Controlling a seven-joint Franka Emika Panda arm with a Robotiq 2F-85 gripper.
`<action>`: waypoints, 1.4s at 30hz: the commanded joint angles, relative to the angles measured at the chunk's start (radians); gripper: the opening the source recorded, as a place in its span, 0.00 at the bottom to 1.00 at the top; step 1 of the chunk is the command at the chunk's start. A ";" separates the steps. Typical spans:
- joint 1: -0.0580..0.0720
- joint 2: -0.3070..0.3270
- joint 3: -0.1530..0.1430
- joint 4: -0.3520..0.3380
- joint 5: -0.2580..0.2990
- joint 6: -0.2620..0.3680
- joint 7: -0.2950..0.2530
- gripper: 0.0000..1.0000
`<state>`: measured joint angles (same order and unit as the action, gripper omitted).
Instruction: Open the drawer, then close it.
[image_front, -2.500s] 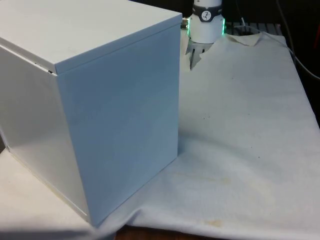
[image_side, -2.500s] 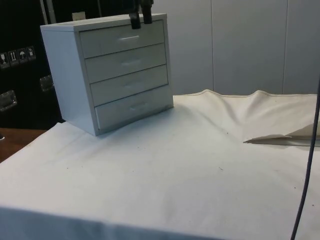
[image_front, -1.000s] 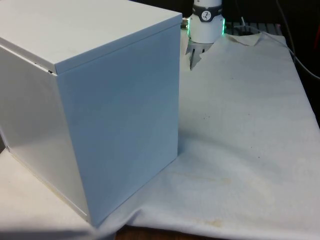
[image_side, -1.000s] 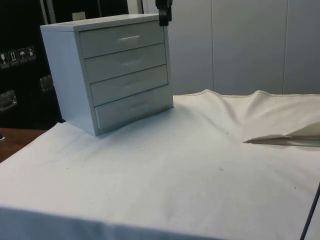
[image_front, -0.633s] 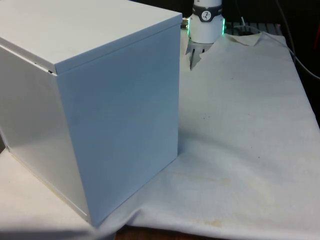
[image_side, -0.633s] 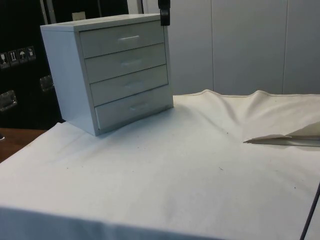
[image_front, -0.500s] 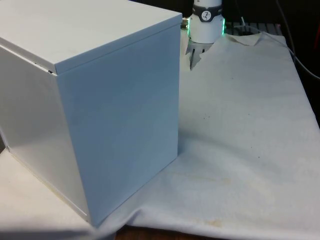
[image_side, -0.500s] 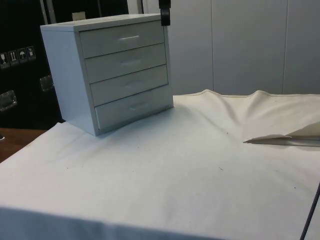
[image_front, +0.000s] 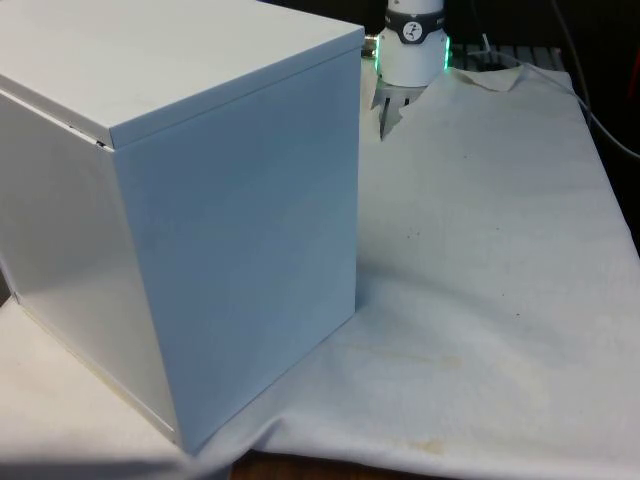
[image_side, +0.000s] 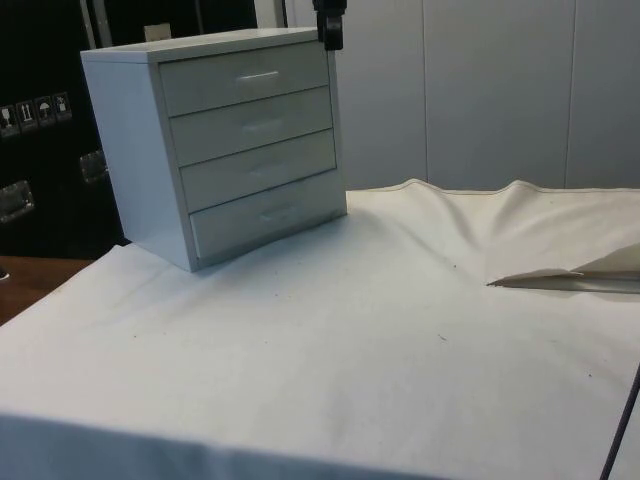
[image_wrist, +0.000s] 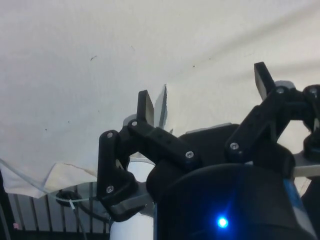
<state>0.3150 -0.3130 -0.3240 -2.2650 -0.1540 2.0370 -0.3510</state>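
With the gripper (image_side: 330, 38) raised at the top centre of the side view, jaws apart and empty, beside the upper corner of the chest of drawers (image_side: 215, 140) standing at upper left, we judge all drawers shut and would centre on the top drawer (image_side: 245, 76) handle (image_side: 259, 75) before pulling straight.

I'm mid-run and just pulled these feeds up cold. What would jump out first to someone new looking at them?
The white four-drawer chest dominates: it stands at one end of the white cloth-covered table, all four drawers shut in the side view, its plain back and side to the front view. Next, the black two-finger hand, open and holding nothing, poised high beside the chest's top front corner, clear of the top drawer's small pale handle.
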 joint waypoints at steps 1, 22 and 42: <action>0.001 -0.006 0.001 -0.006 -0.004 0.011 -0.007 1.00; 0.001 0.000 0.000 -0.007 -0.005 0.013 -0.170 1.00; -0.003 0.000 -0.009 -0.026 -0.019 0.036 -0.322 1.00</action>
<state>0.3140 -0.3090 -0.3330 -2.2830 -0.1580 2.0500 -0.6640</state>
